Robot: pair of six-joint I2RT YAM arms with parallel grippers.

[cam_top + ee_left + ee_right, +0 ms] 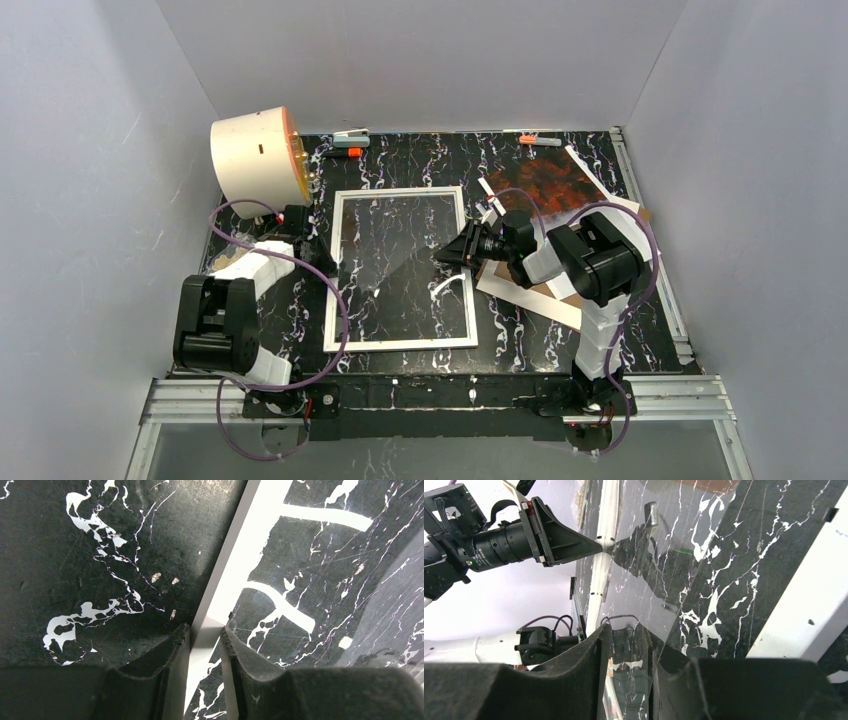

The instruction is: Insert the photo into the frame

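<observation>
The white frame (398, 343) lies flat on the black marble table, with no back board in it. My left gripper (322, 262) is shut on the frame's left rail (240, 555), one finger on each side in the left wrist view (206, 632). My right gripper (447, 252) is shut on a clear pane (400, 235) and holds it tilted over the frame opening; the pane (649, 570) runs between its fingers (629, 630). The photo (540, 185), its dark red-orange side showing, lies at the back right, behind the right arm.
A white mat (530, 300) and a brown board (548, 287) lie under the right arm. A cream cylinder with an orange lid (255, 155) lies on its side at the back left. Two clips (350, 140) (538, 140) lie at the back edge. White walls enclose the table.
</observation>
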